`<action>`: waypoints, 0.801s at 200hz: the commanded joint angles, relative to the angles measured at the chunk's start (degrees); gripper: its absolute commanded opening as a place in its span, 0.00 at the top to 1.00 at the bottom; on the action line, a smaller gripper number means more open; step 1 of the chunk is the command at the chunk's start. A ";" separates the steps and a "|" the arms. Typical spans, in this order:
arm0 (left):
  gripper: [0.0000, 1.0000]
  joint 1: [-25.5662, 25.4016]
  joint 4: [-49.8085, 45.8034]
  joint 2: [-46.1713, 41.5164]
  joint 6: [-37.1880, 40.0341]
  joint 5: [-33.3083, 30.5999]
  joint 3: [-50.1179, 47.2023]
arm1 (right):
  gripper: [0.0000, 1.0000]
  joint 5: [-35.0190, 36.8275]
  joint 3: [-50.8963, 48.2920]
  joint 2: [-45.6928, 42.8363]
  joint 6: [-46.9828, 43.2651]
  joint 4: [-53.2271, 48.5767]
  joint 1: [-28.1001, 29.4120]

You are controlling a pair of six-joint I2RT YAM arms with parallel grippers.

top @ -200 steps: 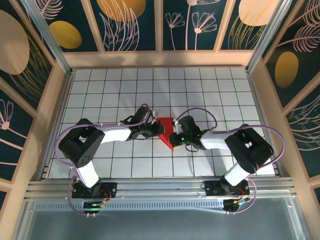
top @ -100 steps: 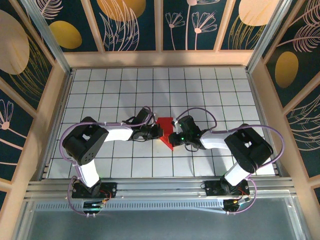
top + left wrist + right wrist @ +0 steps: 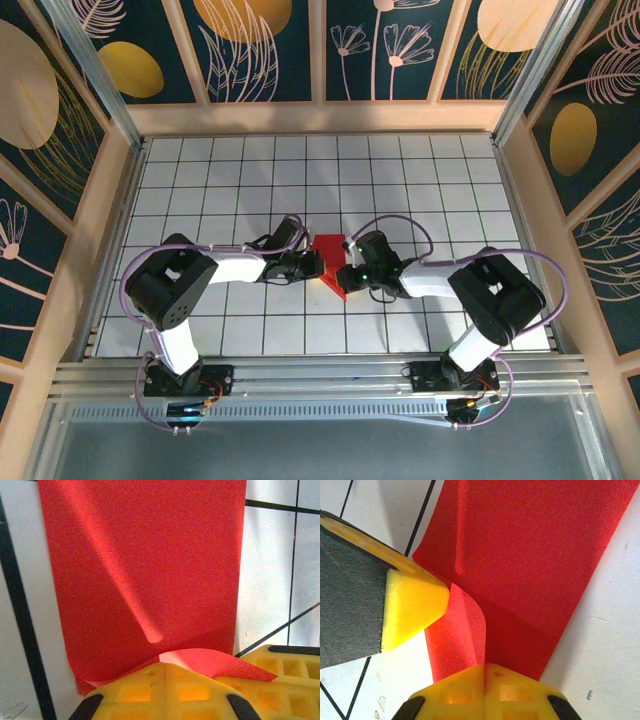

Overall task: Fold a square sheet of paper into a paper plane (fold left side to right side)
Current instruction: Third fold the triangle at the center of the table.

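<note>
Nearest you, both arms reach inward from the table's near edge and meet mid-table. Your left gripper (image 3: 313,266) has its yellow jaws closed, pinching the left side of the folded red sheet of paper (image 3: 331,250). Your right gripper (image 3: 347,270) is clamped shut on the right side, where a small curl of paper rises. Beyond them the sheet lies flat on the white grid table (image 3: 420,180).

From above, the left gripper (image 3: 313,265) and right gripper (image 3: 350,268) cover the red paper's (image 3: 329,246) left and right sides. How their jaws stand is too small to tell. In both wrist views the paper's far end runs off the top edge, and its near edge is hidden under yellow fingers (image 3: 140,690).
</note>
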 commanded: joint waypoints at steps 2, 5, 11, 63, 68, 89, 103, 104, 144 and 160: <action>0.99 -0.31 -1.95 -0.42 0.98 -1.10 -1.28 | 0.98 1.00 -0.12 2.34 0.33 -4.13 -0.33; 0.99 -0.28 -1.95 -0.43 0.96 -1.11 -1.33 | 0.98 0.96 -0.12 2.30 0.33 -4.14 -0.33; 0.99 -0.26 -1.95 -0.45 0.98 -1.20 -1.47 | 0.97 1.00 -0.12 2.27 0.33 -4.07 -0.35; 0.99 -0.31 -1.79 0.26 0.76 -2.07 -2.45 | 0.92 0.83 0.05 1.73 0.85 -4.11 -0.41; 0.99 -0.26 -1.86 0.27 0.66 -2.17 -2.52 | 0.91 0.78 0.19 1.52 0.94 -4.21 -0.44; 1.00 -0.31 -1.86 0.53 0.59 -2.50 -2.77 | 0.86 0.34 0.93 0.51 1.45 -4.77 -0.70; 1.00 -0.29 -2.11 0.71 0.54 -2.78 -2.79 | 0.83 -0.11 1.49 -0.41 1.90 -5.12 -1.00; 1.00 -0.26 -2.12 0.71 0.57 -2.83 -2.81 | 0.83 -0.22 1.52 -0.48 1.95 -5.16 -1.02; 1.00 -0.30 -2.47 0.87 0.67 -3.31 -2.79 | 0.72 -1.28 3.84 -3.22 2.70 -7.72 -2.45; 1.00 -0.31 -2.56 0.84 0.68 -3.40 -2.82 | 0.66 -1.46 4.52 -4.80 2.79 -9.65 -3.19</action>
